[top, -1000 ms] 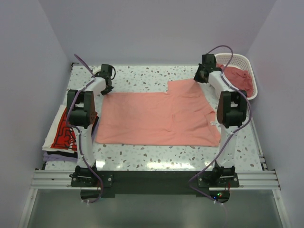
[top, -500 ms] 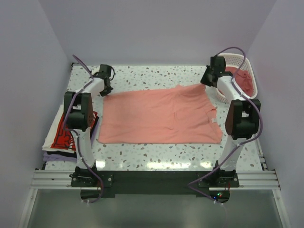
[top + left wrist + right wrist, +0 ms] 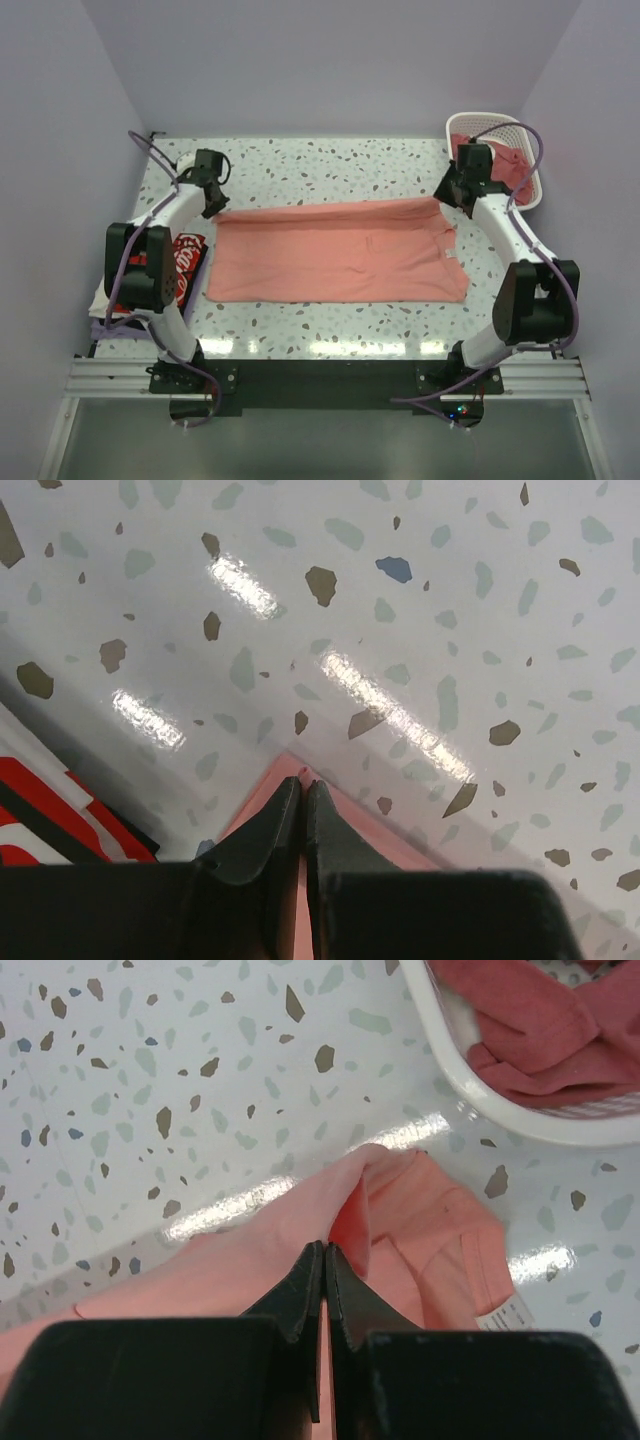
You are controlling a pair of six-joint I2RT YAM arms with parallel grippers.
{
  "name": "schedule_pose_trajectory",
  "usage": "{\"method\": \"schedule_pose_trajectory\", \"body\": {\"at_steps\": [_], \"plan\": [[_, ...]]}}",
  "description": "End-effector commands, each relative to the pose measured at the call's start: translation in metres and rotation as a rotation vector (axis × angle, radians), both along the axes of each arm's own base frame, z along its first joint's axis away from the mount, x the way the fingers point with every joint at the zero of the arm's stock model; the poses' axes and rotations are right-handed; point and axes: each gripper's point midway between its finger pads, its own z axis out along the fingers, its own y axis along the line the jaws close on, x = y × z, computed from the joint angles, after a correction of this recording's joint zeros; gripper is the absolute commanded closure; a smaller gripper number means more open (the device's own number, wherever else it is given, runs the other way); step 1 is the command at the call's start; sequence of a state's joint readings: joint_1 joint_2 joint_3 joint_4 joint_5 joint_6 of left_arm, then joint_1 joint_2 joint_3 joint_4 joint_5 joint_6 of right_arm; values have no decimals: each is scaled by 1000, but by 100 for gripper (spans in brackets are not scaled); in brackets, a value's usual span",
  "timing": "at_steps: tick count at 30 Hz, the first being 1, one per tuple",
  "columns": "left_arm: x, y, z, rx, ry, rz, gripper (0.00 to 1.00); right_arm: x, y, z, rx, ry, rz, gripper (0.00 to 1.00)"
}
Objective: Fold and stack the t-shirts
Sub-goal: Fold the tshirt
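Both grippers are pinching the far edge of the salmon t-shirt [image 3: 335,250], which is lying left-to-right across mid-frame.
The left gripper [image 3: 303,785] is clamping shut on its upper-left corner, and the right gripper [image 3: 325,1252] on a raised fold at the upper right. The rest of the shirt is spreading below the fingertips toward the frame's bottom, so the fold probably runs that way.

Left gripper [image 3: 303,792], right gripper [image 3: 326,1256] (both pinched closed), arms reaching forward
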State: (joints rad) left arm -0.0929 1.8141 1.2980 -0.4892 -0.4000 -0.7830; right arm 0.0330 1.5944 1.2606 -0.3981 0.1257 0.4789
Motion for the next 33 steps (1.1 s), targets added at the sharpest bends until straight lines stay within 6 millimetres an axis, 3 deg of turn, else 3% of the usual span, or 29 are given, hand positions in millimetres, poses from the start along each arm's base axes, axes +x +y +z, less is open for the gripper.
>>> {"method": "schedule_pose_trajectory", "body": {"at_steps": [1, 6, 10, 18, 33], "plan": [[-4, 1, 20, -19, -86, 30, 100, -19, -12, 13, -18, -40, -64, 100], [-19, -1, 15, -36, -81, 32, 100, -48, -10, 6, 5, -31, -60, 100], [-28, 0, 13, -38, -80, 38, 100, -69, -6, -12, 19, 2, -48, 100], [-37, 2, 11, -35, -79, 50, 100, -97, -3, -32, 42, 34, -40, 100], [-58, 2, -5, -46, -73, 49, 100, -125, 2, -61, 69, 77, -32, 100]]}}
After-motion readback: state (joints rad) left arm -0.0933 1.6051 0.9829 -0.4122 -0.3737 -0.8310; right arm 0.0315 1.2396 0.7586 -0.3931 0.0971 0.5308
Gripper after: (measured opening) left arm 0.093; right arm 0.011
